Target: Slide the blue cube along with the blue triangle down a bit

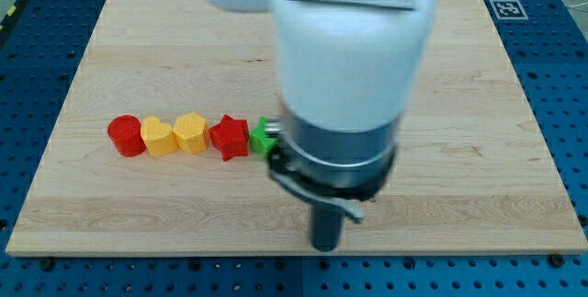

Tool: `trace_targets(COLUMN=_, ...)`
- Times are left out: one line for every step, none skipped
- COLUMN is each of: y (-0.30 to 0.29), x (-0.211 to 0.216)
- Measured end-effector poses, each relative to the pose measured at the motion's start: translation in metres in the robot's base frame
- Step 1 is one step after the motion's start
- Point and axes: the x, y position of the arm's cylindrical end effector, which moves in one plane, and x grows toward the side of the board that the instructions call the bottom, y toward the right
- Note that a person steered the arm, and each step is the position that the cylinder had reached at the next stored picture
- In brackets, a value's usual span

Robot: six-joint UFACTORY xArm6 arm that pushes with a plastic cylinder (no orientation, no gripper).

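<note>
The blue cube and the blue triangle do not show in the camera view; the white and grey arm body [344,85] covers the middle of the board and may hide them. My rod hangs below the arm, and my tip [326,246] sits near the board's bottom edge, right of and below the row of blocks. The nearest visible block is a green one [264,138], half hidden by the arm, up and to the left of the tip.
A row of blocks lies at the view's left: a red cylinder [126,136], a yellow heart [159,137], a yellow hexagon-like block [191,132] and a red star [230,137]. The wooden board [478,104] rests on a blue perforated table.
</note>
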Motion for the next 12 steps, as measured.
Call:
trace_targets(y=0.046, x=-0.002)
trace_targets(y=0.084, x=-0.021)
trace_targets(y=0.110, x=-0.046)
trace_targets(y=0.111, x=-0.070)
trace_targets(y=0.110, x=-0.087)
trace_targets(y=0.110, x=-0.108)
trace_targets(y=0.106, x=-0.130)
trace_targets(y=0.091, x=-0.139)
trace_targets(y=0.074, x=-0.141)
trace_targets(y=0.058, x=-0.141)
trace_targets(y=0.045, x=-0.141)
trace_targets(y=0.038, x=-0.142)
